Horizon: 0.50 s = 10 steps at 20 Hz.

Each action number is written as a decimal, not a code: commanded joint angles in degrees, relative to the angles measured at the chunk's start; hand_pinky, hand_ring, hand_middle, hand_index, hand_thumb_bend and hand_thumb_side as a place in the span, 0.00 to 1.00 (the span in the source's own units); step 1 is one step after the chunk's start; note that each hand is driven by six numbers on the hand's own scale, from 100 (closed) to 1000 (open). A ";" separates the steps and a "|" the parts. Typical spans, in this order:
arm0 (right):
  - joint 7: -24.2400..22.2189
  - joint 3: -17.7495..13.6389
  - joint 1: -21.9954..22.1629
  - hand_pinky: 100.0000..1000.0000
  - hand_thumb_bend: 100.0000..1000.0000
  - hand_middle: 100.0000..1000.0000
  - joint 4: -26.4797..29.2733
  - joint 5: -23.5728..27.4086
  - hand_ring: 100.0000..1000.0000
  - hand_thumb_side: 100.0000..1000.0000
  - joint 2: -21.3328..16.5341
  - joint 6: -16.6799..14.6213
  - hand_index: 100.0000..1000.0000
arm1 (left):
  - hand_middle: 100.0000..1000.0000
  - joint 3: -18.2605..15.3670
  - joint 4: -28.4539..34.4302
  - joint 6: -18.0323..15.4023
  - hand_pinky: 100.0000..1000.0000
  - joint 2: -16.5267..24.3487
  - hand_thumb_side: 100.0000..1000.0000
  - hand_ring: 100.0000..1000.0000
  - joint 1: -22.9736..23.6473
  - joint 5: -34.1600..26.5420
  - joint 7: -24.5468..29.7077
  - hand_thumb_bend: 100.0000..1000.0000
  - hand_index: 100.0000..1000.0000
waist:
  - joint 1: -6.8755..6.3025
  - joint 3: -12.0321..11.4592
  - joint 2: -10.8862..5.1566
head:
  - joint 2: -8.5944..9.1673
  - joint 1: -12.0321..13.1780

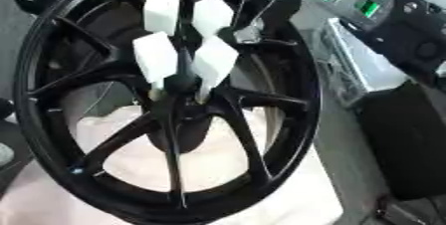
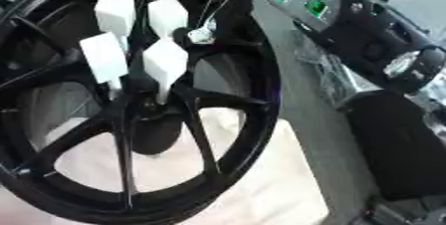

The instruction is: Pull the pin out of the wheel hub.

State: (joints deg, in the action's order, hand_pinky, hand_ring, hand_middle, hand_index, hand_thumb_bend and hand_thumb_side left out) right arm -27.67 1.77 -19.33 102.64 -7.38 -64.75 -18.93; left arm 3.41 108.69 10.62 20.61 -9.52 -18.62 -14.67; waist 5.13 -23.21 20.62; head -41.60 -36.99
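Pins: four white block-headed pins stand in the wheel hub (image 1: 178, 89) on thin stems. Two are lower, the left one (image 1: 155, 57) and the right one (image 1: 213, 59). Two sit further above the hub, (image 1: 162, 4) and (image 1: 212, 14). All four look seated, so none is out yet.
Wheel: a black spoked rim (image 1: 300, 99) rings the hub and rests on a white cloth (image 1: 139, 164) that shows below the hub between the spokes.
Right hand: it enters from above and to the right of the hub. Its silver tip (image 2: 202, 34) is just beside the upper-right pin. Whether it is open or closed on anything cannot be told, and no pin is clearly in its grasp.
Left hand: does not show.
Step in hand: probably closing on one pin head before the pull.
How to do it well: take one white block by its flat faces, clear of its neighbours, since the heads crowd together above the hub. Then draw straight along the stem, away from the hub. A sideways tug could jam the stem or knock the next pin.
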 commanded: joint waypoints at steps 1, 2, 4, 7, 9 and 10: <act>0.53 -1.20 -0.33 0.92 0.13 0.75 0.31 -0.27 0.81 0.41 -1.29 0.38 0.87 | 0.83 -0.06 0.42 0.05 0.67 0.76 0.95 0.88 -0.17 0.16 0.08 0.07 0.71 | -0.14 -0.10 -0.73 | 1.07 -0.36; 0.75 -1.23 -0.30 0.92 0.12 0.74 0.26 -0.24 0.80 0.39 -1.23 0.50 0.87 | 0.82 -0.07 0.39 0.06 0.67 0.75 0.96 0.88 -0.15 0.17 0.05 0.07 0.71 | -0.09 -0.13 -0.67 | 1.11 -0.38; 1.09 -1.24 -0.24 0.92 0.12 0.73 0.31 -0.18 0.80 0.40 -1.18 0.63 0.86 | 0.82 -0.09 0.32 0.10 0.67 0.75 0.96 0.88 -0.07 0.18 0.01 0.07 0.71 | -0.01 -0.14 -0.58 | 1.13 -0.43; 1.12 -1.17 -0.12 0.92 0.12 0.72 0.46 -0.52 0.80 0.40 -1.03 0.70 0.86 | 0.82 -0.04 0.28 0.16 0.67 0.68 0.96 0.88 -0.09 0.16 0.03 0.07 0.70 | 0.13 -0.20 -0.40 | 1.26 -0.66; 1.14 -1.14 -0.11 0.92 0.12 0.69 0.46 -0.76 0.80 0.40 -0.87 0.79 0.85 | 0.82 0.01 0.23 0.22 0.67 0.66 0.97 0.88 -0.06 0.17 0.06 0.07 0.70 | 0.21 -0.21 -0.25 | 1.26 -0.77; 1.23 -1.15 -0.11 0.92 0.12 0.68 0.47 -0.76 0.79 0.39 -0.81 0.87 0.84 | 0.82 -0.01 0.18 0.27 0.67 0.66 0.97 0.88 -0.01 0.19 0.03 0.07 0.70 | 0.25 -0.20 -0.20 | 1.22 -0.82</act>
State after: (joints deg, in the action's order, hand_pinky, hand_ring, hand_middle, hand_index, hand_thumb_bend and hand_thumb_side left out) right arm -26.70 1.46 -19.11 102.63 -7.82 -64.24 -18.20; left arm 3.42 108.38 10.71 20.60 -9.51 -18.60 -14.65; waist 5.54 -23.37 21.14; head -41.12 -37.50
